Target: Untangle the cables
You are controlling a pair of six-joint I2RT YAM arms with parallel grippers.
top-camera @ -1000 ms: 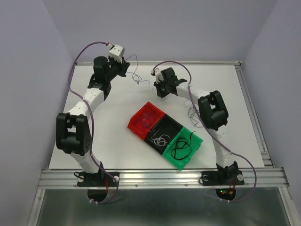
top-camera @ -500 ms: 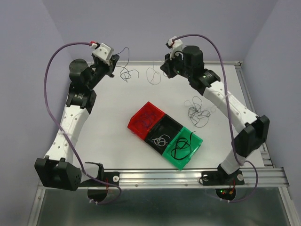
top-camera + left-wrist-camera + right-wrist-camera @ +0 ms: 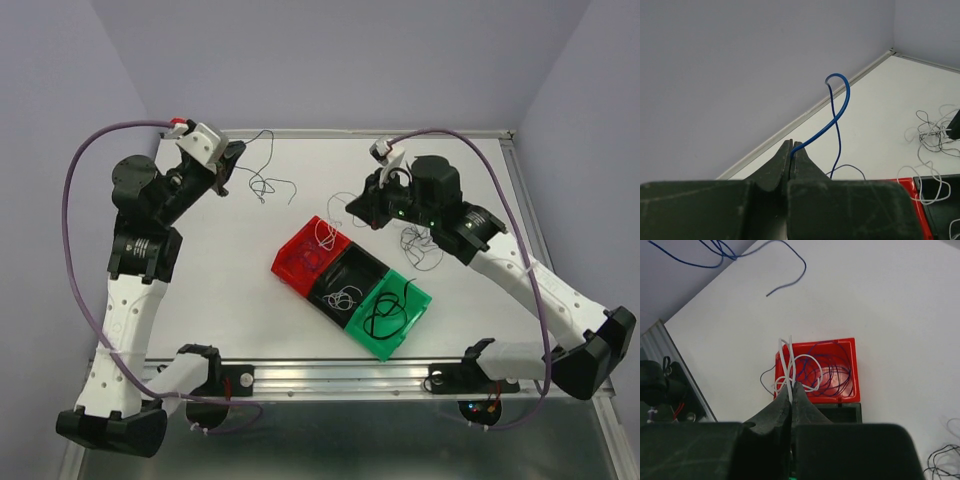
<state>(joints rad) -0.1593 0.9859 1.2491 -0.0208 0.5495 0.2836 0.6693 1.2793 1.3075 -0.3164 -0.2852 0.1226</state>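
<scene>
On the white table (image 3: 230, 290) stands a three-compartment tray (image 3: 421, 304). The left gripper (image 3: 791, 150) is closed on a blue cable (image 3: 846, 100). The right gripper (image 3: 791, 386) pinches a white cable (image 3: 808, 356) above the red compartment (image 3: 815, 343). Tangled cables (image 3: 418, 243) lie beside the tray.

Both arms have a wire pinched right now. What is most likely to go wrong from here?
1. The white wire in the right gripper dangles over the red compartment, which holds blue-purple wires; releasing or dragging it here may snag them.
2. The left gripper pinches the blue wire only at the fingers' tips, so a tug may pull it free.
3. The unsorted tangle lies beside the right arm; a sweep may drag it.
</scene>
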